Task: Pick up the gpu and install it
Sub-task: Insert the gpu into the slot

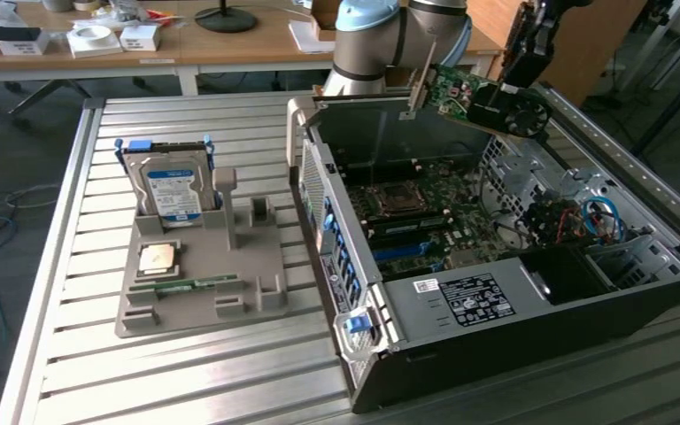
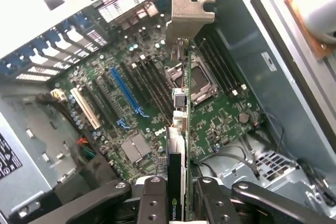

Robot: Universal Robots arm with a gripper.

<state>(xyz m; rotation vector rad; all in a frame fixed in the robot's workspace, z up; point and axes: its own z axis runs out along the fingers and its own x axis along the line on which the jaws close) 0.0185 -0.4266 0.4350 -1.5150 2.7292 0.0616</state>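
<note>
Above the slatted metal table [image 1: 198, 372], pincer [image 1: 515, 84] clamped on the dark fan-faced gpu card [image 1: 496, 106], we should square it to the long blue slot [image 2: 126, 90].

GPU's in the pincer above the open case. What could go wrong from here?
1. The gpu hangs tilted over the case, and in the wrist view its edge is neither over nor parallel to the blue slot; it may land on motherboard parts instead.
2. Its metal bracket could catch on the case rim.
3. The pincer grips the upper edge only, so the card might pivot under seating pressure.
</note>
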